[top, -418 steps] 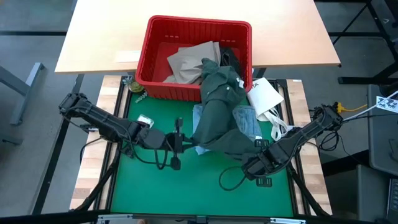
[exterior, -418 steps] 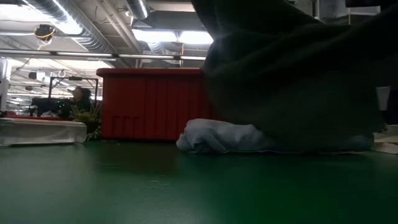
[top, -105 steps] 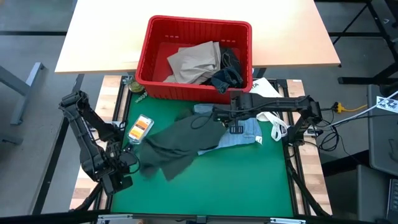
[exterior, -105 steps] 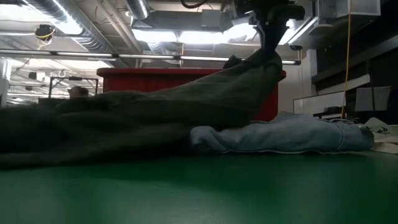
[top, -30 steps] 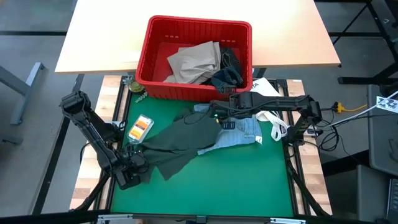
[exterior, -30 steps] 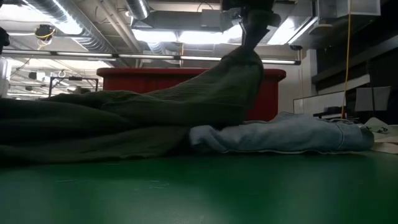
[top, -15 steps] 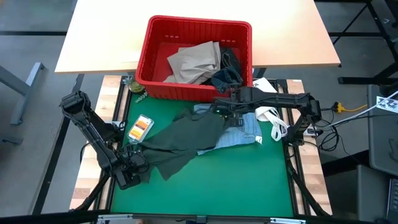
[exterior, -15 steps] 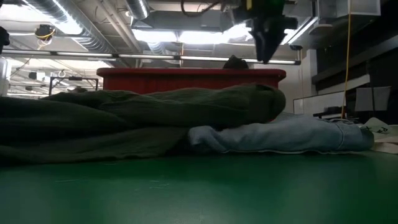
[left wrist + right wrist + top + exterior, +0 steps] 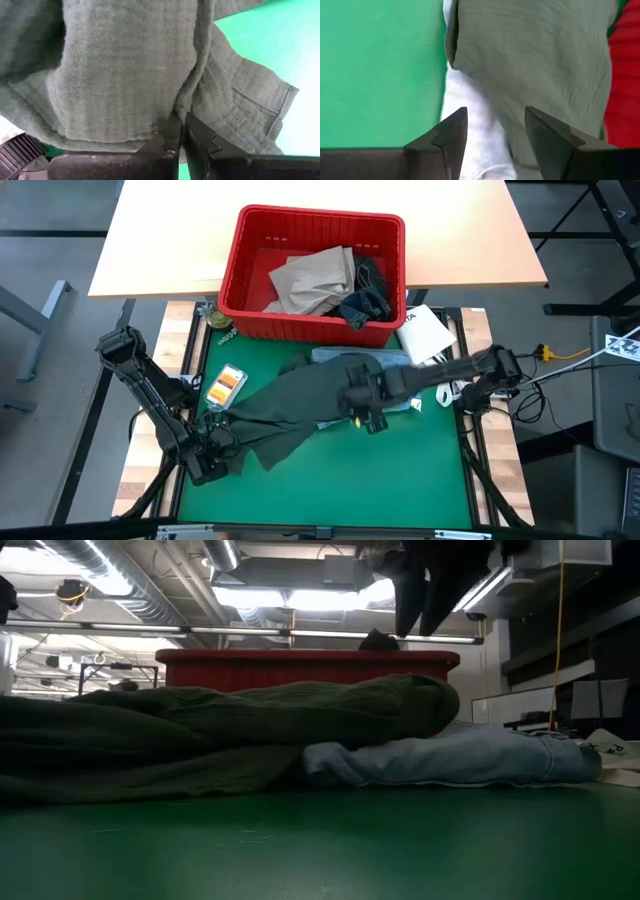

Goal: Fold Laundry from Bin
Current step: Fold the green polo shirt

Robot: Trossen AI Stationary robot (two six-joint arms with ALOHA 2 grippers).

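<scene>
Dark green garment spread on the green mat, left grip on, right grip off.

High view: the dark green garment [image 9: 290, 405] lies crumpled across the mat's middle, overlapping the light blue garment [image 9: 400, 395]. The red bin [image 9: 312, 272] at the mat's far edge holds tan trousers [image 9: 312, 280] and dark denim [image 9: 365, 292]. My left gripper [image 9: 212, 448] sits near the left front corner; my right gripper [image 9: 368, 412] is over the middle.
Low view: the green heap lies flat; a second ago its far end hung lifted from my right fingers.
Left wrist view: fingers [image 9: 170, 131] pinched on a green fold.
Right wrist view: fingers [image 9: 451, 135] spread, empty, above the cloth.
</scene>
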